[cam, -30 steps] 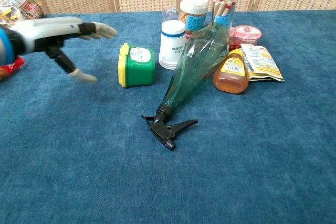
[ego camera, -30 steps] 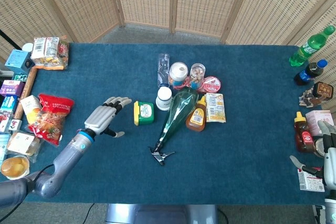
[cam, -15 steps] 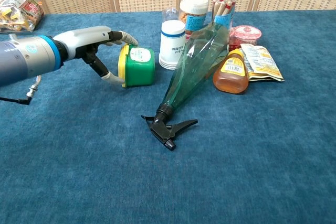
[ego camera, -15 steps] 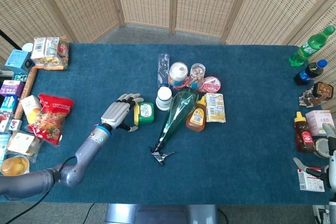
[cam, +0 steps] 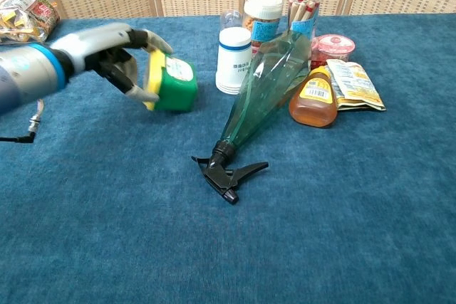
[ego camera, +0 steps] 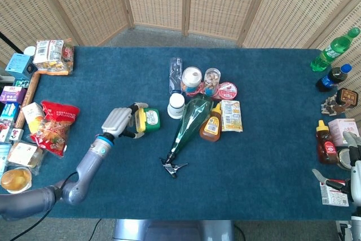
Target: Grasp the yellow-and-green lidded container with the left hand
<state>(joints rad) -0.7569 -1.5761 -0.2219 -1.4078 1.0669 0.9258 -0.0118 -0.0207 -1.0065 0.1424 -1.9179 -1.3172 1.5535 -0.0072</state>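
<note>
The yellow-and-green lidded container lies on its side on the blue table, left of the white jar. Its yellow lid faces my left hand. My left hand grips it from the left, with fingers over the top and the thumb under the lid edge. The container sits tilted in the grip; whether it is off the cloth I cannot tell. My right hand shows only partly at the right edge of the head view, far from the container, its fingers unclear.
A white jar, a green spray bottle lying flat, a honey bottle and several jars crowd just right of the container. Snack bags line the left edge. Drink bottles stand at the far right.
My left hand reached right to the container, closed around it and drew it a little leftward, away from the white jar, tilting it. The right hand has barely moved.
</note>
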